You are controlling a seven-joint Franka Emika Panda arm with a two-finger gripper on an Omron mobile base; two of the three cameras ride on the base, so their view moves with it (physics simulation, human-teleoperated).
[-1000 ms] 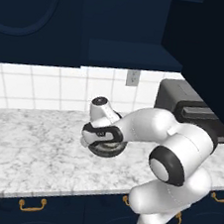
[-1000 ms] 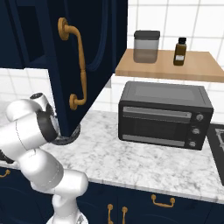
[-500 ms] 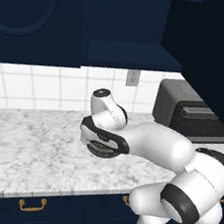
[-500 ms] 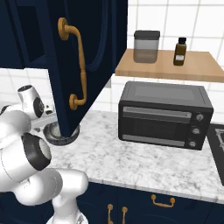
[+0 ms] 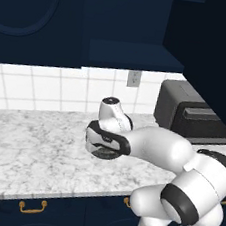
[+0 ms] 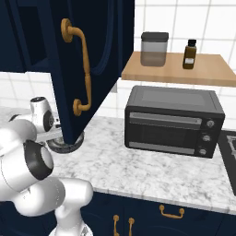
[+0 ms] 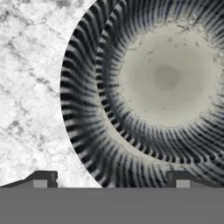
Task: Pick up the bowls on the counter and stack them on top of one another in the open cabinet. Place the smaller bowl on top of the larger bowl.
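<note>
My gripper [image 7: 111, 179] hangs wide open over the counter [image 7: 30, 87], holding nothing, one fingertip [image 7: 41, 178] over bare marble, the other over a ribbed bowl wall. The smaller bowl [image 7: 168, 78] sits nested in the larger bowl [image 7: 83, 127], toward one o'clock in the hand view; I judge the near rim lies between my fingers.

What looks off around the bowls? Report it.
The smaller bowl already sits inside the larger bowl on the counter, not in the cabinet, and it lies off-centre, crowding one side. Nothing looks spilled or broken. The open gripper hangs over the larger bowl's edge.
</note>
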